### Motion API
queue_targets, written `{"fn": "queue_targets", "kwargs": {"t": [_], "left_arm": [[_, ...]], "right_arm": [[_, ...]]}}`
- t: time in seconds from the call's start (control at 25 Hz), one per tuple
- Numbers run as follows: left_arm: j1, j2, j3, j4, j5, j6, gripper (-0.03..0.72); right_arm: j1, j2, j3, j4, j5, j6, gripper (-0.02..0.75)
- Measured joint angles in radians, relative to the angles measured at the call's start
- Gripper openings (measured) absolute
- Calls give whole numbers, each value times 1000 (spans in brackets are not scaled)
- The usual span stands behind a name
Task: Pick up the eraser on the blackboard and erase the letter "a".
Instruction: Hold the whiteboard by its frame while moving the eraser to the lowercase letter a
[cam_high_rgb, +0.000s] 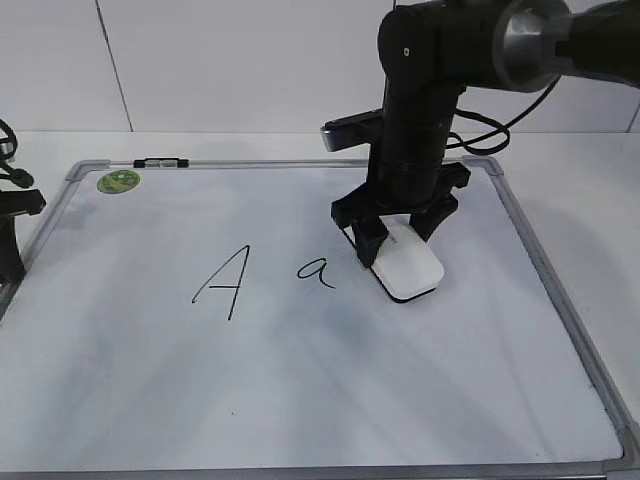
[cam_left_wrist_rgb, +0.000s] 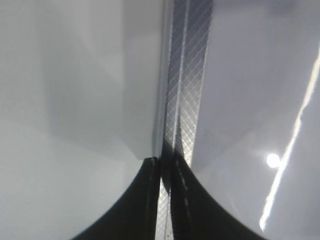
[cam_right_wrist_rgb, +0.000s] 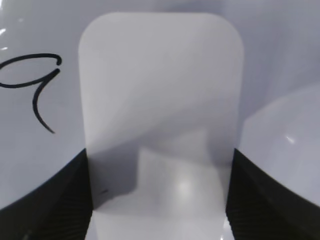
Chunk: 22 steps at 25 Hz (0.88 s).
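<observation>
The white eraser (cam_high_rgb: 410, 265) lies on the blackboard (cam_high_rgb: 300, 390), just right of the small letter "a" (cam_high_rgb: 317, 271). My right gripper (cam_high_rgb: 395, 235) comes down over the eraser's far end, with one black finger against each long side, shut on it. In the right wrist view the eraser (cam_right_wrist_rgb: 160, 90) fills the middle between the fingers of the right gripper (cam_right_wrist_rgb: 160, 200), and the "a" (cam_right_wrist_rgb: 35, 80) is at the left. My left gripper (cam_left_wrist_rgb: 162, 165) is shut and empty over the board's grey frame (cam_left_wrist_rgb: 187, 75).
A larger capital "A" (cam_high_rgb: 225, 280) is left of the "a". A round green sticker (cam_high_rgb: 118, 181) and a small black-and-white clip (cam_high_rgb: 160, 161) are at the board's far left corner. The left arm (cam_high_rgb: 15, 230) rests at the board's left edge.
</observation>
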Motion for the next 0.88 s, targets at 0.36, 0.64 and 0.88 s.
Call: {"fn": "queue_targets", "kwargs": {"t": [0.36, 0.64, 0.88], "left_arm": [[0, 0, 0, 0, 0, 0, 15], [0, 0, 0, -2, 0, 0, 15], [0, 0, 0, -2, 0, 0, 15]], "right_arm": [[0, 19, -2, 22, 0, -16, 554], [2, 38, -4, 34, 0, -16, 554], [27, 56, -22, 12, 9, -16, 554]]}}
